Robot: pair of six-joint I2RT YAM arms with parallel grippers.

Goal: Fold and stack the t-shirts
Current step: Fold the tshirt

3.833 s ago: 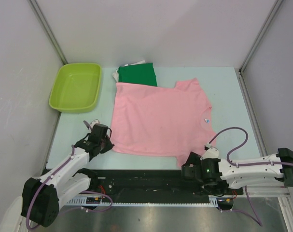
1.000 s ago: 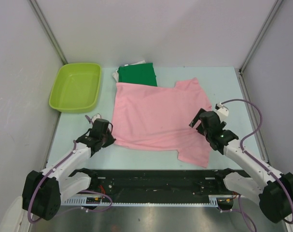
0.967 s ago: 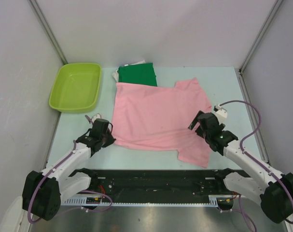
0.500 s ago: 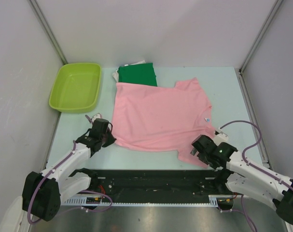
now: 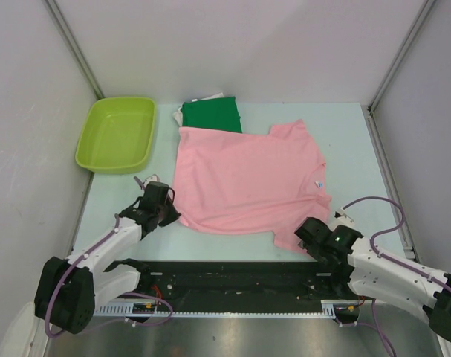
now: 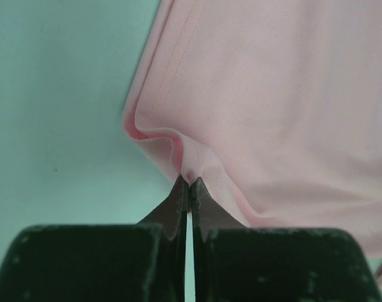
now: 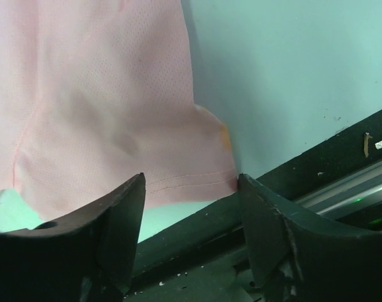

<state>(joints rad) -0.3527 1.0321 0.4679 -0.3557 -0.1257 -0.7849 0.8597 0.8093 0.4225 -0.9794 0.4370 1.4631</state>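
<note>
The pink t-shirt lies spread flat on the table, its small neck label at the right. My left gripper is shut on the shirt's near left hem corner; the left wrist view shows the pink cloth pinched between the closed tips. My right gripper is open over the near right sleeve; the right wrist view shows the sleeve hem between the spread fingers, not gripped. A folded dark green t-shirt lies at the back, on a white one, partly under the pink shirt.
A lime green plastic tub stands at the back left. The table's near edge with a black rail runs just below the right gripper. Metal frame posts stand at both sides.
The right arm came from the shirt's neck area down to the near right sleeve by the table edge. The left gripper stayed shut on the hem corner.
</note>
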